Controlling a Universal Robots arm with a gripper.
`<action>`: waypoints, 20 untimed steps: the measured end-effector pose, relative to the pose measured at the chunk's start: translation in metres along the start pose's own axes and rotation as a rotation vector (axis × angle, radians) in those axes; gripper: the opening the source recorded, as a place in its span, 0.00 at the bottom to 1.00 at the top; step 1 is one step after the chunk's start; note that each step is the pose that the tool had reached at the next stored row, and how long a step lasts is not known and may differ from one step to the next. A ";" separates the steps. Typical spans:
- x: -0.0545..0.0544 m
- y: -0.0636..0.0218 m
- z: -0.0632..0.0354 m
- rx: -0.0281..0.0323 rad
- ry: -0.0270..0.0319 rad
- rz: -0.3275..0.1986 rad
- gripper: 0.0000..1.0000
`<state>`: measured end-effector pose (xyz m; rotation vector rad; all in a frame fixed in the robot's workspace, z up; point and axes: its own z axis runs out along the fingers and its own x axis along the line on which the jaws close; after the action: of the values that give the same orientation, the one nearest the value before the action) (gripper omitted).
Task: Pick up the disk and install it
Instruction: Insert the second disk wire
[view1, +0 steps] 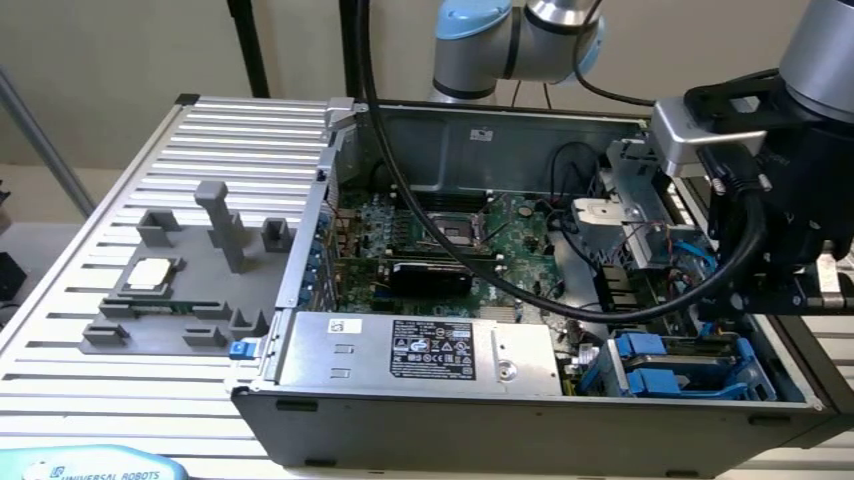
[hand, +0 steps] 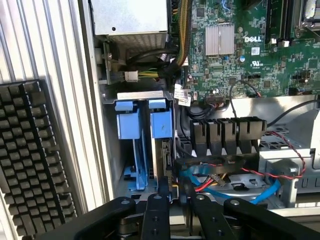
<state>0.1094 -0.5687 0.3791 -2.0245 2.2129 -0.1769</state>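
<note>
Gripper (hand: 175, 192) is hovering right over the drive bay, fingers (hand: 163, 187) open and empty, short of the disk (hand: 161, 150). That disk is sitting upright in its blue carrier, slotted into the bay (view1: 687, 365) at the computer case's (view1: 534, 425) near-right corner in the exterior view.

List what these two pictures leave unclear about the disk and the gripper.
- Disk: in the wrist view its label and lower end sit hidden inside the drive bay.
- Disk, exterior view: the arm's black housing hides the gripper above it.
- Gripper: wrist view cuts off its body; how far the fingers are from the disk's edge is unclear.
</note>
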 end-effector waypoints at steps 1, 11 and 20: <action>-0.001 0.0005 -0.0002 0.0000 0.0001 0.000 0.25; -0.007 0.0057 0.0048 -0.0021 0.0023 0.000 0.25; -0.007 0.0080 0.0128 -0.0233 0.0059 0.000 0.22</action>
<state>0.1045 -0.5606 0.3653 -2.0390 2.2283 -0.1580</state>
